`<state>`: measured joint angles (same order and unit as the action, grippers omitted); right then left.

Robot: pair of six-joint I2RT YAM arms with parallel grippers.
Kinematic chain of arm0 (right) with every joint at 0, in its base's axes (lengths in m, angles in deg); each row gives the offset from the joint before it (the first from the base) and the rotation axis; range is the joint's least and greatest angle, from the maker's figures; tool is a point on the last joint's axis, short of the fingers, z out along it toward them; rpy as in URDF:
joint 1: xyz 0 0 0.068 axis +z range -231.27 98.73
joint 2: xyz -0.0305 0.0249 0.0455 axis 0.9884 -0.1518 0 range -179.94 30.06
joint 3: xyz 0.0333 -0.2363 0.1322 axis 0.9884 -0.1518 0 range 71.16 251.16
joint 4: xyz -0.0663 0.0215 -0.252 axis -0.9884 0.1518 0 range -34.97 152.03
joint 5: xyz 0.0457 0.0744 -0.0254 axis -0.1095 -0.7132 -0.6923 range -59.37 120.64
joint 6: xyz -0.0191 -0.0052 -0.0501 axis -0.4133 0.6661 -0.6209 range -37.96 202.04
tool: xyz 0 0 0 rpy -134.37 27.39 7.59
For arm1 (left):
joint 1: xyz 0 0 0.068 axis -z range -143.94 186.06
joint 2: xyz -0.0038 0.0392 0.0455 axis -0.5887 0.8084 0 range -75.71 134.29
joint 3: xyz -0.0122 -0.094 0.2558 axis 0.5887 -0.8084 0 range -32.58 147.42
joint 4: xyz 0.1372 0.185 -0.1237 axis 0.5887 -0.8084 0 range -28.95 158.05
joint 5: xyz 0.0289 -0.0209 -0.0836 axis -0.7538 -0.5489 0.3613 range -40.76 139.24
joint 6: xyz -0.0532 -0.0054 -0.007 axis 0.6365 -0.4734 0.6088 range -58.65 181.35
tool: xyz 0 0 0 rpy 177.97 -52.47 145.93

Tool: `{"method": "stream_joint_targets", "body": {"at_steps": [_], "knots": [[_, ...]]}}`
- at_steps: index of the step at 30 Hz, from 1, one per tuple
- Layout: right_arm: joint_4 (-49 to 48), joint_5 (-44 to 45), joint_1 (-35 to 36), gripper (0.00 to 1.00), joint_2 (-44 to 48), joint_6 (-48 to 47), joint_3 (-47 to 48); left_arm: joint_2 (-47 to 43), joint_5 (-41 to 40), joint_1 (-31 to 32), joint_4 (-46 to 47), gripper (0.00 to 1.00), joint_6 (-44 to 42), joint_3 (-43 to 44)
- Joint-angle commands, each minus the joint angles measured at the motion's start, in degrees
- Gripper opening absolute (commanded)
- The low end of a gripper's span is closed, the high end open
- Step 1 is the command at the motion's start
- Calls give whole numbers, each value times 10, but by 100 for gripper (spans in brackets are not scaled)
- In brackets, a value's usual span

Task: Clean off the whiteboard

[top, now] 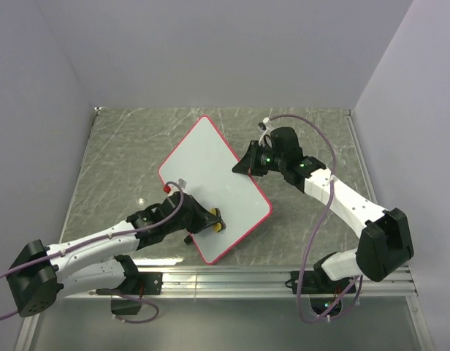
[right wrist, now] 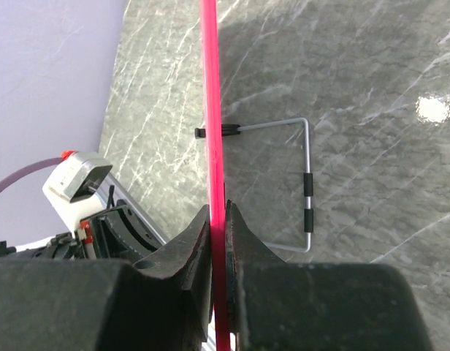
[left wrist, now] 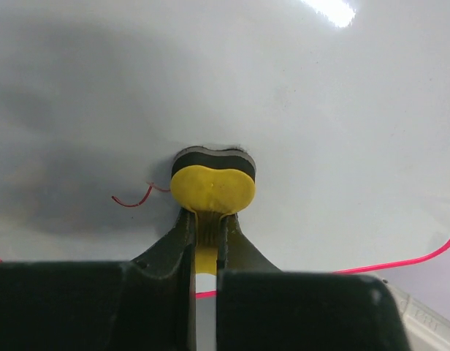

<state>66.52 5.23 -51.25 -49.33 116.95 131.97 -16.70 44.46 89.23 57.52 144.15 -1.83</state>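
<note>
Toward the near corner of the whiteboard [top: 210,164], your left hand [top: 204,223] is pinching the tab of the yellow-and-black eraser [left wrist: 212,183]. The eraser pad lies on the board face. Just left of the eraser, a thin red stroke [left wrist: 134,199] is uncleaned. A pass that runs straight ahead would probably miss it.

The whiteboard sits mid-tabletop [top: 305,131], turned diamond-wise. It is tilted up, not lying flat.

At the board's right edge, your right hand [top: 243,167] is pressed together on the red rim [right wrist: 210,110]. That grip covers only a narrow strip.

Expect these faults:
- Hard wiping near the far-off left corner may lever the board and pull the rim out of the pinch.
- Side load may twist the eraser in its narrow hold.
- The wire stand [right wrist: 307,183] beside the rim may catch if the board shifts.
</note>
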Motion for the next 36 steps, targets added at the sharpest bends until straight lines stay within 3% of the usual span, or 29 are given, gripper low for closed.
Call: {"method": "stream_joint_targets", "body": {"at_steps": [1,12,23,29,36], "knots": [[33,-83,43,0,-11,19,10,70,-30,-25,-170,0,3,-53],[46,-65,43,0,-4,10,27,160,-27,-54,-302,0,-30,6],[49,-66,38,0,3,11,42,190,-21,-72,-330,0,-46,9],[42,-66,37,0,1,16,40,107,-92,-72,-404,0,-69,134],[28,-58,38,0,0,19,24,74,-163,-73,-496,0,-120,435]]}}
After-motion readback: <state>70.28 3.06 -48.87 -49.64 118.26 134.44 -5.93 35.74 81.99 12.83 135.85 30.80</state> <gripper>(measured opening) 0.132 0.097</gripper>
